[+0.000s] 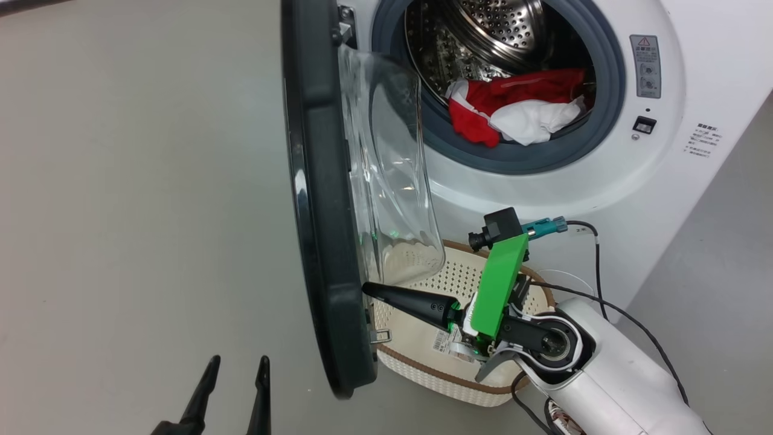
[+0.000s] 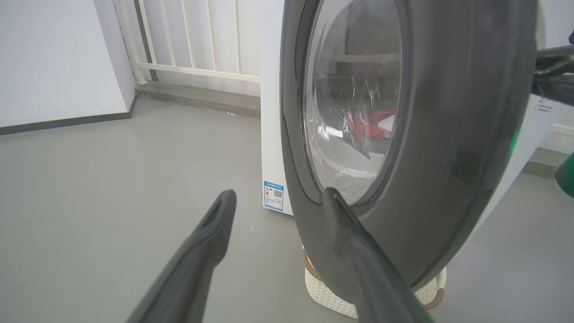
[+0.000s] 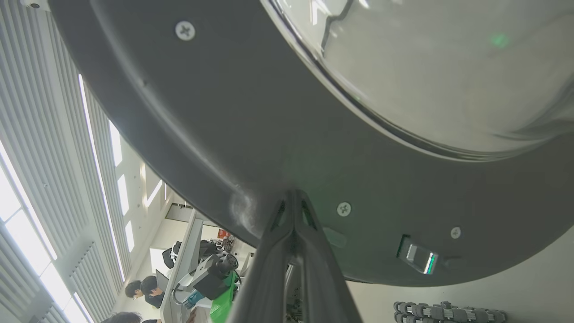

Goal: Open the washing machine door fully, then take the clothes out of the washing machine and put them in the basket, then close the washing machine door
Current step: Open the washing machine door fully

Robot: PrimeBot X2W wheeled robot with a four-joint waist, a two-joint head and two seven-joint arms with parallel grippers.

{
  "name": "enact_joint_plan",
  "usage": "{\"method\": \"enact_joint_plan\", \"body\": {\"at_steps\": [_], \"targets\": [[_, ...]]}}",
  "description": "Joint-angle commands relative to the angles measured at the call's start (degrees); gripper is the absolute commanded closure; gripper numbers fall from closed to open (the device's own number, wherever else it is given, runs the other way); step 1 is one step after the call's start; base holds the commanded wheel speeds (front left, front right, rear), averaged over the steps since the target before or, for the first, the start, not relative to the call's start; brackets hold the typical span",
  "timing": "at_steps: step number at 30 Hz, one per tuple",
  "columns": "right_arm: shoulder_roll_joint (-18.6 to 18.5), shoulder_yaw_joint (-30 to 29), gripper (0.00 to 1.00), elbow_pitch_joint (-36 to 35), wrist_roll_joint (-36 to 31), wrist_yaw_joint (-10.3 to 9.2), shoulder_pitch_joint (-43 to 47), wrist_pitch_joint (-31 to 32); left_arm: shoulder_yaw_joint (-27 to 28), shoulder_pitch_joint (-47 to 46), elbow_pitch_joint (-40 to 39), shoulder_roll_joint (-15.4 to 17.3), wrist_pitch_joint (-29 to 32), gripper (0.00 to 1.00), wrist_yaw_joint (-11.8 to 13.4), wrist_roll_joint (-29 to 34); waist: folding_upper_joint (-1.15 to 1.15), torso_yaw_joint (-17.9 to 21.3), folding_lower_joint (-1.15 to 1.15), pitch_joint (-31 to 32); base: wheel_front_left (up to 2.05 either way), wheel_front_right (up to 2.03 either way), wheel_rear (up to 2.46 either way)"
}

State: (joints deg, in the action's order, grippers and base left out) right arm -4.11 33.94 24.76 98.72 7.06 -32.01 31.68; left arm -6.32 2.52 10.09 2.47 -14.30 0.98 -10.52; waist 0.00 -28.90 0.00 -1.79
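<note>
While the washing machine door (image 1: 320, 199) stands swung out from the washing machine (image 1: 543, 193), edge-on to my head camera, my right pincer (image 1: 369, 290) has its two dark fingers pressed together with nothing between them. Their joined tips touch the inner face of the door's black rim, near its lower edge. From my right wrist, the tips meet the rim just beside a screw (image 3: 344, 208), with the clear glass bowl (image 3: 448, 67) bulging above. A few people (image 3: 143, 291) sit far off in the room behind the door's edge.

My right forearm reaches across the basket (image 1: 435, 380), which sits on the grey floor (image 1: 151, 181) in front of the machine, just beside the door and partly under the glass bowl. A paper sticker (image 1: 441, 341) shows on the basket's bottom.

The clothes (image 1: 519, 109), red with white panels, lie heaped at the lower front of the steel drum (image 1: 483, 36), spilling onto the grey gasket (image 1: 513, 157).

My left pincer (image 1: 238, 365) is parted and holds nothing, fingers pointing up at the lower left, on the outer side of the door. From my left wrist, one finger falls across the door's outer rim, but I cannot tell whether it touches. Through the window from that side I see the red clothes dimly, and a small blue label (image 2: 273, 196) low on the machine's white side.
</note>
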Motion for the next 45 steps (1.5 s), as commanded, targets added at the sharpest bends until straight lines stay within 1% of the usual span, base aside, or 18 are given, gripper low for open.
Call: {"method": "enact_joint_plan", "body": {"at_steps": [1,11,19,30,32,36,45], "targets": [[1.2,-0.5,0.0,-1.0,-1.3,0.43,-0.3,-0.8,2.1,-1.2,-1.0,0.4,-0.7,0.0,-0.2,0.8,0.0,0.3,0.0,0.1,0.0,0.0,0.0],[-1.1,-1.6,0.0,0.0,-7.2,0.43,4.4,-4.3,3.4,-1.4,-0.3,0.4,-0.7,0.0,-1.1,1.7,0.0,2.3,0.0,0.7,0.0,0.0,0.0],[-4.8,-1.5,0.0,-0.1,-11.5,0.43,8.7,-10.1,4.0,-1.0,-0.1,0.4,-0.7,0.0,-1.4,1.6,0.0,4.9,0.0,1.1,0.0,0.0,0.0],[-9.7,-5.1,0.0,-0.3,-10.7,0.43,15.3,-17.6,5.1,-0.2,0.0,0.4,-0.7,0.0,-1.8,1.5,0.0,7.7,0.0,2.0,0.0,0.0,0.0],[-10.9,-5.5,0.0,-0.3,-11.8,0.43,16.0,-19.5,5.3,0.0,-0.1,0.4,-0.7,0.0,-1.8,1.5,0.0,8.1,0.0,2.1,0.0,0.0,0.0],[-13.7,-4.1,0.0,-0.3,-17.0,0.43,16.7,-25.4,5.5,0.3,-0.1,0.4,-0.7,0.0,-1.9,1.5,0.0,8.6,0.0,2.3,0.0,0.0,0.0],[-18.0,2.5,0.0,0.9,-27.9,0.43,16.2,-40.5,5.9,0.6,0.0,0.4,-0.7,0.0,-1.8,0.9,0.0,9.0,0.0,2.2,0.0,0.0,0.0]]}}
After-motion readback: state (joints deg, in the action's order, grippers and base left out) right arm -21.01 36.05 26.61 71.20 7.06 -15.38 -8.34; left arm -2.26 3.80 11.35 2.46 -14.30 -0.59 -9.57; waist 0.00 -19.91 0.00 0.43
